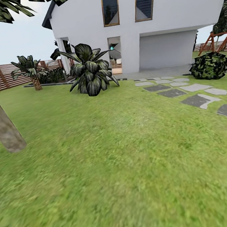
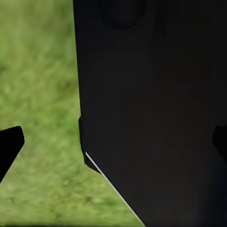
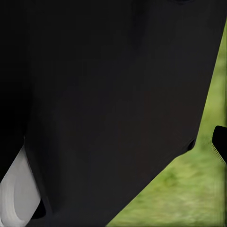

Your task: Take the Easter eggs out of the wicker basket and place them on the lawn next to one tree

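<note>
At near left: tree (image 1: 2, 126) trunk rising from the lawn (image 1: 126, 168).
Far behind: palms (image 1: 91, 71), white house (image 1: 146, 28), stepping stones (image 1: 196, 98) right.
Fingers: cannot tell on either arm, a dark body blocks both wrist views.
Risk: driving on could clip the trunk while hunting the basket.

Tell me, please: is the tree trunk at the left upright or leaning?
Leaning. The trunk rises slanted from the lawn, its top toward the picture's left edge.

I find no legible text, label, brand, number or sign in any view. I check the white house (image 1: 135, 30) at twelve o'clock and the fence (image 1: 3, 75) at ten o'clock: both surfaces are unmarked.
</note>
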{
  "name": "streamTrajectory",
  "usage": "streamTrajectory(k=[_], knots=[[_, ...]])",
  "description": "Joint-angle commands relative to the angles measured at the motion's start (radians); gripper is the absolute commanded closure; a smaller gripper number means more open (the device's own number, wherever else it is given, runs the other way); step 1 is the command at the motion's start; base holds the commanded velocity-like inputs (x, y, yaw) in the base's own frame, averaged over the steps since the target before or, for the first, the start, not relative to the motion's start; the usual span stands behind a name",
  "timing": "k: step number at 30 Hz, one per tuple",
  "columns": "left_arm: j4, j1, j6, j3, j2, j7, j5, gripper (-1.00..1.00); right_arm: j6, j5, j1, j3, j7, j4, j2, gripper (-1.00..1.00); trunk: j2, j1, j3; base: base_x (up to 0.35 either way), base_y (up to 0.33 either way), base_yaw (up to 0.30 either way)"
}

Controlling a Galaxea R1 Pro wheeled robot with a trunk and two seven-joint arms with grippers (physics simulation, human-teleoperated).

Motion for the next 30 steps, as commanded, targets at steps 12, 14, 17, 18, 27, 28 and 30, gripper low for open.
streamTrajectory(k=[12,14,17,18,27,28,30], knots=[[0.001,-0.001,-0.003,0.0,0.0,0.0,0.0,-1.0,0.0,0.001,0.0,0.001,-0.002,0.0,0.0,-1.0,0.0,0.0,-0.007,0.0,0.0,0.254],[0.001,-0.001,-0.003,0.0,0.0,0.0,0.0,-1.0,0.0,0.001,0.0,0.001,-0.002,0.0,0.0,-1.0,0.0,0.0,-0.008,0.0,0.0,0.254],[0.001,-0.001,-0.003,0.0,0.0,0.0,0.0,-1.0,0.0,0.001,0.0,0.001,-0.002,0.0,0.0,-1.0,0.0,0.0,-0.009,0.0,0.0,0.254],[0.001,-0.001,-0.003,0.0,0.0,0.0,0.0,-1.0,0.0,0.001,0.0,0.001,-0.002,0.0,0.0,-1.0,0.0,0.0,-0.01,0.0,0.0,0.254],[0.001,-0.001,-0.003,0.0,0.0,0.0,0.0,-1.0,0.0,0.001,0.0,0.001,-0.002,0.008,-0.003,-1.0,0.0,0.0,-0.015,0.0,0.0,0.254],[0.001,-0.001,-0.003,0.0,0.0,0.0,0.0,-1.0,0.0,0.001,0.0,0.001,-0.003,0.009,-0.004,-1.0,0.0,0.0,-0.015,0.0,0.0,0.254],[0.001,-0.001,-0.003,0.0,0.0,0.0,0.0,-1.0,0.0,0.001,0.0,0.001,-0.003,0.011,-0.004,-1.0,0.0,0.0,-0.016,0.0,0.0,0.254]])
